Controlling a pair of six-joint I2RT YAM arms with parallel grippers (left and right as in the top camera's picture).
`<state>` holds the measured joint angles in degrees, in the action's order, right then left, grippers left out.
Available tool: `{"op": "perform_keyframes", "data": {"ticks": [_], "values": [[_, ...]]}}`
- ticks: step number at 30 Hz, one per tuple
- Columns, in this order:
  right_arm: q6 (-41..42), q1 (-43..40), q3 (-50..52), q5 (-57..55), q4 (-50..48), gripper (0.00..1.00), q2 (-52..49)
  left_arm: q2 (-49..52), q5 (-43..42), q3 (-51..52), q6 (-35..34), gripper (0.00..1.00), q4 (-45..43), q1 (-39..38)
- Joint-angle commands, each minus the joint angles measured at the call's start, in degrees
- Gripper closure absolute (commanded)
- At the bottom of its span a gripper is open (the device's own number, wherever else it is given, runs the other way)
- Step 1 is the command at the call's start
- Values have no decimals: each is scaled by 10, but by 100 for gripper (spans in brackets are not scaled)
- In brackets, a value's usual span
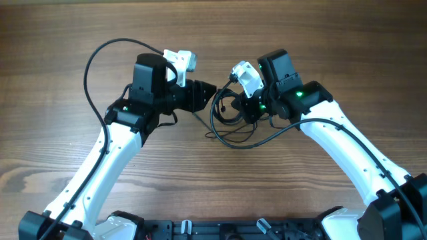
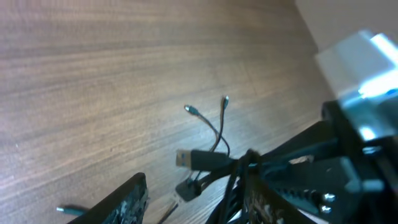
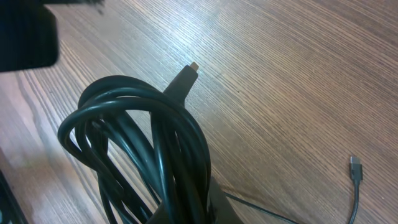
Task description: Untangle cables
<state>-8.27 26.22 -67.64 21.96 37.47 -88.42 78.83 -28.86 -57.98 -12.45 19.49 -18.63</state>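
Over the table (image 1: 53,153) the right gripper (image 1: 232,108) clamped the cables (image 3: 143,143), the left gripper (image 1: 208,92) gaped, and any pull risked tightening the knot.

Overhead: fixed above, looking straight down on the table (image 1: 53,40), at a distance. Left wrist: oblique, well above the tabletop. Right wrist: closest, tilted down onto the cables (image 3: 143,149), apparently the same bundle all three views share.
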Motion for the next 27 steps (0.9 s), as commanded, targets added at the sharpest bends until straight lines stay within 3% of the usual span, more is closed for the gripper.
{"op": "perform_keyframes", "data": {"ticks": [1,15,27], "values": [[-9,2,-1,-6,-2,96,-6,-8,15,-19,17,48,-1,-17],[-7,2,-1,-12,-2,96,-6,-8,217,-19,31,44,22,-106],[-6,2,-1,-12,0,96,-6,-3,270,-19,30,42,16,-108]]}}
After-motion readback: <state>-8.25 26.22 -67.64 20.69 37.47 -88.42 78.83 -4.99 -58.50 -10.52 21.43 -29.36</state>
